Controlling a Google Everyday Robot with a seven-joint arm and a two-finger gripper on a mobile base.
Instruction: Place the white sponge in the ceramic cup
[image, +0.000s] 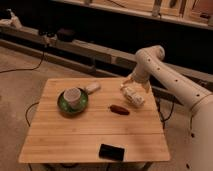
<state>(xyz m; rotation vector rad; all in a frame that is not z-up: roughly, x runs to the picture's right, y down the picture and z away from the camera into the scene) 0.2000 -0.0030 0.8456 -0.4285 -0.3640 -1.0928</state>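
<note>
The white sponge (92, 87) lies on the wooden table (75, 135), touching the far right edge of a glossy green saucer (62, 104). The ceramic cup (73, 96) stands upright on that saucer, at the table's left. My gripper (129, 89) hangs at the end of the white arm (150, 62) over the table's far right part, well to the right of the sponge and cup. In the picture it is right at a longer white packet with markings (136, 98); I cannot tell if it touches the packet.
A small brown oblong object (119, 109) lies mid-table, in front of the packet. A flat black object (111, 151) lies near the front edge. A low ledge with cables and dark devices (60, 35) runs behind the table.
</note>
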